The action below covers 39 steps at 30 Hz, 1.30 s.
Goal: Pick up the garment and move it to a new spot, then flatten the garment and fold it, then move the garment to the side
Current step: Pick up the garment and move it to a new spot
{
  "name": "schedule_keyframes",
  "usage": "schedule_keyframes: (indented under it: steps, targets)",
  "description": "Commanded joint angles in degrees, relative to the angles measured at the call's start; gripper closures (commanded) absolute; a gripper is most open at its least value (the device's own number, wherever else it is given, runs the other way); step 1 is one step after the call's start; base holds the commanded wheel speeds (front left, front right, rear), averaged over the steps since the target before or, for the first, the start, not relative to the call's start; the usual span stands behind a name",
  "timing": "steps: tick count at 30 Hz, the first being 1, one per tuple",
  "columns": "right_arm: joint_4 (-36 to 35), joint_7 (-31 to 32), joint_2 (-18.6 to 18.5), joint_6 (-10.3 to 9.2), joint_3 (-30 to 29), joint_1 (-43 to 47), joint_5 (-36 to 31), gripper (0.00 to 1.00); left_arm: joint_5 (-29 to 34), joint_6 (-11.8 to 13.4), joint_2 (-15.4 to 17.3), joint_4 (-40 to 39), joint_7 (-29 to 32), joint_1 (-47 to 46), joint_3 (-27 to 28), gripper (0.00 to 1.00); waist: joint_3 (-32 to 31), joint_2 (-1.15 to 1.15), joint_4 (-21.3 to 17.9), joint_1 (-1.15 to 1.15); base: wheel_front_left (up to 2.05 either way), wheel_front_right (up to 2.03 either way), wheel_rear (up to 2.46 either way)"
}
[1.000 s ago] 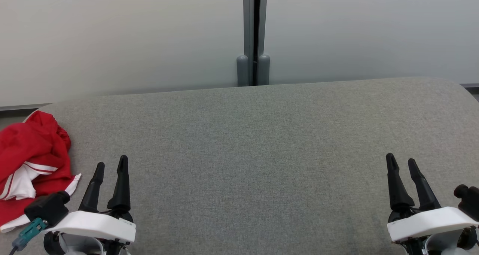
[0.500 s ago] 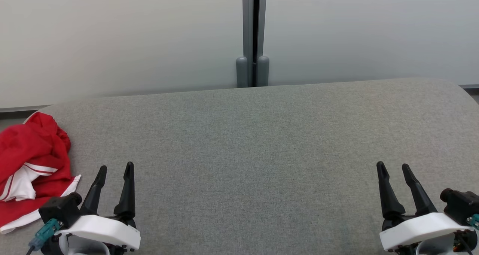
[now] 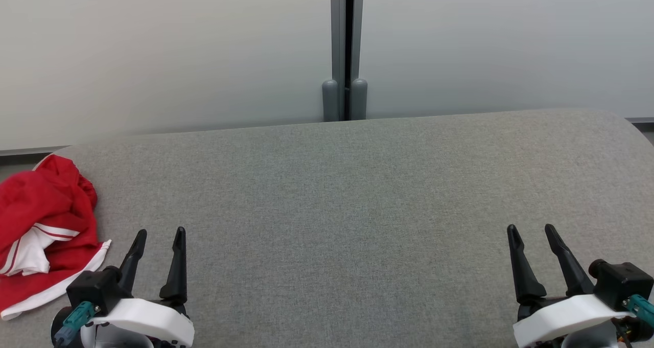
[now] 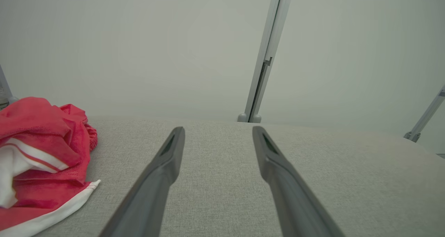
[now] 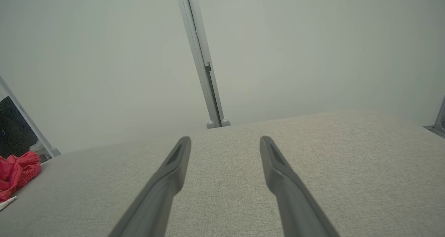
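A crumpled red garment point(image 3: 46, 220) with white trim lies bunched at the far left edge of the grey cushioned surface point(image 3: 347, 194). In the left wrist view the garment point(image 4: 41, 153) sits left of the fingers, and in the right wrist view the garment point(image 5: 17, 172) shows small at the left edge. My left gripper point(image 3: 158, 234) stands open at the lower left, just right of the garment and apart from it, nothing between its fingers. My right gripper point(image 3: 531, 230) is open at the lower right, far from the garment, holding nothing.
A pale partition wall point(image 3: 153, 51) with a grey vertical post point(image 3: 346, 46) stands right behind the surface's far edge. The surface curves down at its right end point(image 3: 636, 128).
Both grippers have drawn back toward the bottom of the head view, the left one shifting slightly right and the right one slightly left. The garment has not moved.
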Motion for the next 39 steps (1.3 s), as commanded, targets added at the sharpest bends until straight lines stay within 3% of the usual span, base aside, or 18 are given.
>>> schedule_keyframes:
  steps: [1, 23, 39]
  targets:
    - [-0.56, -0.08, -0.08, 0.01, -0.01, 0.17, -1.74, 0.0, 1.61, 0.28, 0.54, 0.03, -0.63, -0.27, 0.06, 0.0, -0.07, 0.0, 0.03, 0.0, 0.0, 0.0, 0.0]
    - [-1.53, -0.66, 0.48, 0.0, 1.17, 1.77, -10.26, 0.0, 9.37, 0.61, 0.19, 3.39, -3.11, 0.12, 0.15, 0.0, -0.79, 0.0, 0.33, 0.0, 0.0, 0.0, 0.0]
    - [-0.87, -1.19, 1.3, 0.0, 0.95, 1.98, -12.05, 0.0, 10.2, 0.37, -0.51, 5.46, -4.01, -0.65, 0.93, 0.0, -0.96, 0.0, 0.67, 0.0, 0.0, 0.0, 0.0]
